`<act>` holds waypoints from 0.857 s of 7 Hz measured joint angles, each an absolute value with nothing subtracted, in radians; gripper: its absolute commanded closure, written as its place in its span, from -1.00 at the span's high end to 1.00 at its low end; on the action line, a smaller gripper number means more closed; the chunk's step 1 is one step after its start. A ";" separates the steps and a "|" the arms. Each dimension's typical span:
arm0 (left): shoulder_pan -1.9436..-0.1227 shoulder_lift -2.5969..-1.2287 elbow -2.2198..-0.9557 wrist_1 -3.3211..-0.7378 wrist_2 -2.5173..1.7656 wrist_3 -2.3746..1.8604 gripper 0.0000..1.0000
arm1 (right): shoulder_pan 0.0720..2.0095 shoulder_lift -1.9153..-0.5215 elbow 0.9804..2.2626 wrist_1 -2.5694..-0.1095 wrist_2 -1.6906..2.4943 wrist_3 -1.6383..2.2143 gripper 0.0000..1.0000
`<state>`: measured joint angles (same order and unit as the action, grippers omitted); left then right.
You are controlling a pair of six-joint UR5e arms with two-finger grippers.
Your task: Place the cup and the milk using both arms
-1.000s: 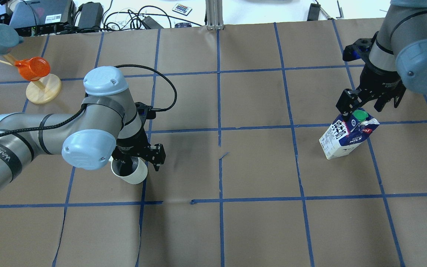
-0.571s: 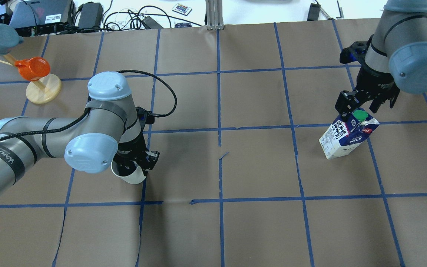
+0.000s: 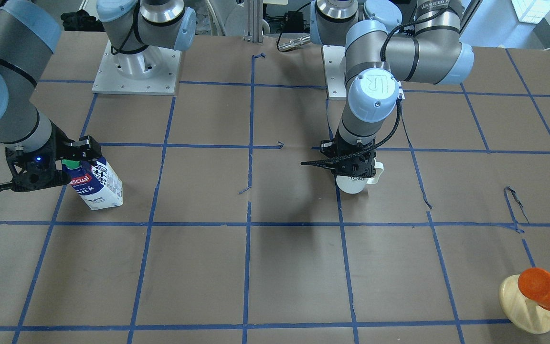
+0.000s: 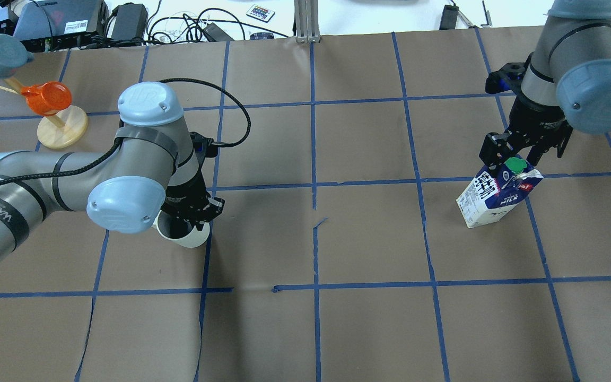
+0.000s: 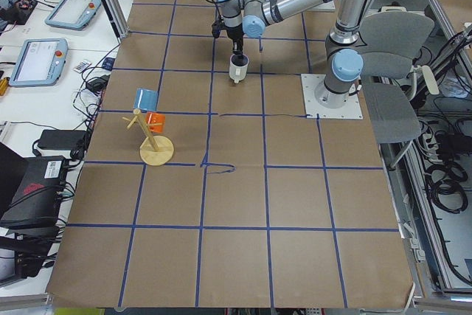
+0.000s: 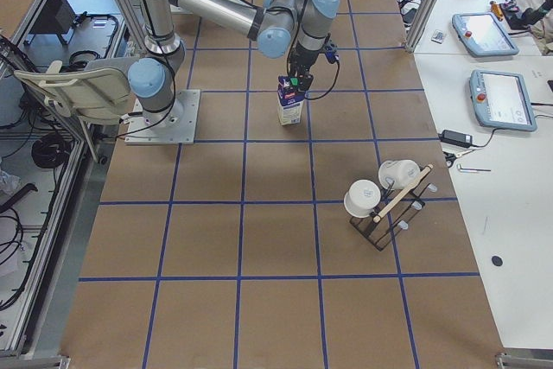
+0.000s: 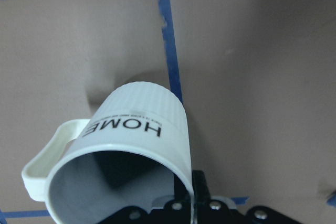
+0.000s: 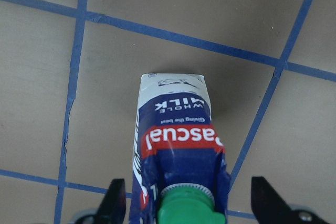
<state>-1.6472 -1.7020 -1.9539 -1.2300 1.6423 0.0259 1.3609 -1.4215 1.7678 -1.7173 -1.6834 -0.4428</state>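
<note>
Noting one white "HOME" cup [image 4: 194, 240] at tabletop [image 4: 369, 239] 9 o'clock, rim pinched by left hand [image 4: 199, 215]; one blue-white, green-capped milk [image 4: 488, 204] at 3 o'clock, right hand [image 4: 515, 155] spread astride its top.

"HOME" on cup [image 7: 131, 135]; "Pascual" on milk [image 8: 177, 140]

White HOME cup [image 3: 354, 184], dark inside, blue-white milk carton [image 4: 488, 205] standing upright

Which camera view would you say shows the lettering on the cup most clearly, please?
The left wrist-mounted view: the cup is large and "HOME" reads plainly on its wall. The front-facing view shows the print small, just under the left gripper. The overhead shows only rim and wall, and the exterior left view a tiny cup.
</note>
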 measured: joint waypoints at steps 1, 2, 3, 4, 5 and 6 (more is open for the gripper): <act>-1.664 -1.712 -1.902 -1.249 1.629 -0.004 -1.00 | 1.360 -1.423 1.767 -1.701 -1.683 -0.438 0.55; -1.703 -1.732 -1.857 -1.250 1.614 -0.037 -1.00 | 1.360 -1.425 1.767 -1.692 -1.682 -0.432 0.33; -1.758 -1.776 -1.791 -1.242 1.605 -0.085 -1.00 | 1.359 -1.426 1.767 -1.689 -1.681 -0.428 0.15; -1.809 -1.839 -1.709 -1.237 1.600 -0.133 -1.00 | 1.359 -1.426 1.766 -1.689 -1.680 -0.426 -0.19; -1.852 -1.914 -1.622 -1.234 1.588 -0.176 -1.00 | 1.359 -1.426 1.763 -1.690 -1.682 -0.425 -0.47; -1.888 -1.997 -1.530 -1.232 1.570 -0.219 -1.00 | 1.359 -1.426 1.761 -1.689 -1.687 -0.424 -0.67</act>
